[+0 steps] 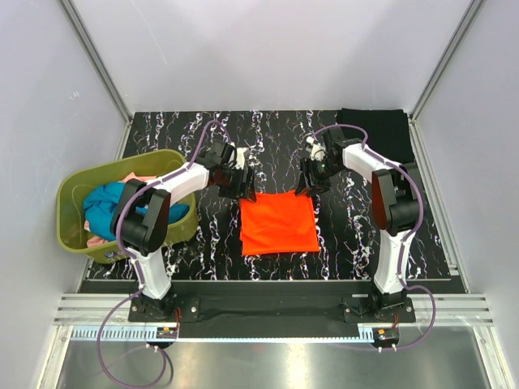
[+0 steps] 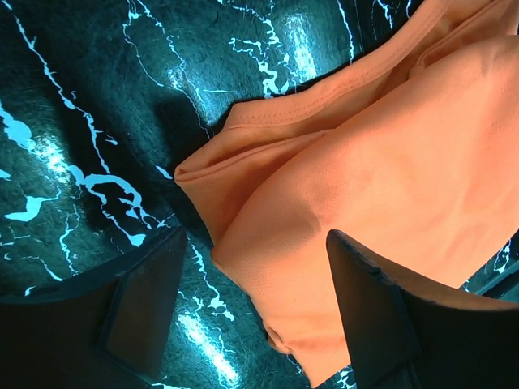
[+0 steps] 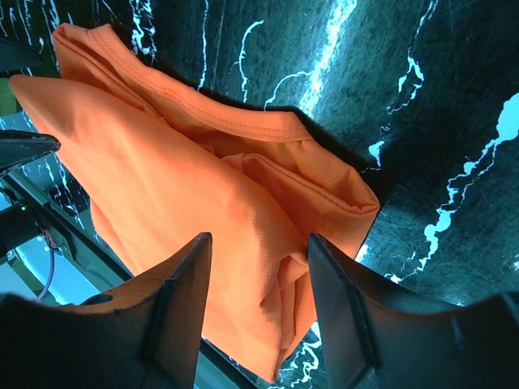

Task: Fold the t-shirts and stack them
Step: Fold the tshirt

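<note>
Black marbled table point(image 1: 357, 235): at 9 o'clock your basket point(image 1: 69, 235) holds a teal t-shirt point(image 1: 101, 207). Your left jaws gape at the 11 o'clock corner of the folded orange t-shirt point(image 1: 278, 224), mid-table; your right jaws gape at its 1 o'clock corner. Probably a black t-shirt point(image 1: 377, 130) lies at 2 o'clock.

Left arm point(image 1: 147, 212) hides part of basket point(image 1: 68, 235); orange shirt point(image 2: 405, 146) runs past left wrist view's edge.

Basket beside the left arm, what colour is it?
The basket is olive green, clearest in the top external view.
</note>
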You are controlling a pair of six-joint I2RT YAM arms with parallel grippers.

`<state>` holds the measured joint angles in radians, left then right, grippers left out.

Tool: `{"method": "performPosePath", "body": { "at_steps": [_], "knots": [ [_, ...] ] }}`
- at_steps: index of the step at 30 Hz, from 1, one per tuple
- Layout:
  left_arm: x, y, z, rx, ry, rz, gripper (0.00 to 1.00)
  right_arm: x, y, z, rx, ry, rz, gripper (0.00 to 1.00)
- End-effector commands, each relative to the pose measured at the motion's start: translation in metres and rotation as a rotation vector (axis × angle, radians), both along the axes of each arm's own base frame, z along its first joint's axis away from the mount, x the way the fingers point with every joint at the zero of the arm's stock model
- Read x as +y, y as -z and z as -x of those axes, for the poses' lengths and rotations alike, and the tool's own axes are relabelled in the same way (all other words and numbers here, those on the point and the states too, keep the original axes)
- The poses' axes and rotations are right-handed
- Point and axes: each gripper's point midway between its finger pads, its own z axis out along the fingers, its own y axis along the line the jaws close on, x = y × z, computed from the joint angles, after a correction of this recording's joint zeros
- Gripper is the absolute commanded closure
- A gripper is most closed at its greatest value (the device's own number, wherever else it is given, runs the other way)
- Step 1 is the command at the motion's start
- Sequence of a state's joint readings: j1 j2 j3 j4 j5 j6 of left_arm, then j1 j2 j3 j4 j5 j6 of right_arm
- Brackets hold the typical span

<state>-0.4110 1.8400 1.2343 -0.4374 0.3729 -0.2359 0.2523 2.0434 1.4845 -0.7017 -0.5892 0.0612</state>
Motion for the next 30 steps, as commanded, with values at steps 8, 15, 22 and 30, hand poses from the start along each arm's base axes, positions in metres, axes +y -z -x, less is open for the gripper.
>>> {"method": "performPosePath", "body": {
  "at_steps": [8, 15, 22, 30],
  "knots": [
    [-0.003, -0.002, 0.003, -0.011, 0.021, 0.042, 0.28, -0.004, 0.008, 0.0, -0.007, -0.004, 0.043, 0.41],
    [-0.002, -0.002, 0.005, -0.005, 0.021, 0.034, 0.29, -0.01, 0.011, -0.001, -0.01, -0.003, 0.08, 0.4],
    [-0.005, -0.005, 0.006, 0.004, 0.027, 0.06, 0.34, 0.012, 0.018, 0.015, 0.04, -0.05, 0.027, 0.48],
    [-0.006, -0.014, 0.006, 0.001, -0.002, 0.096, 0.6, 0.004, 0.0, 0.009, -0.018, 0.005, 0.076, 0.79]
  ]
}}
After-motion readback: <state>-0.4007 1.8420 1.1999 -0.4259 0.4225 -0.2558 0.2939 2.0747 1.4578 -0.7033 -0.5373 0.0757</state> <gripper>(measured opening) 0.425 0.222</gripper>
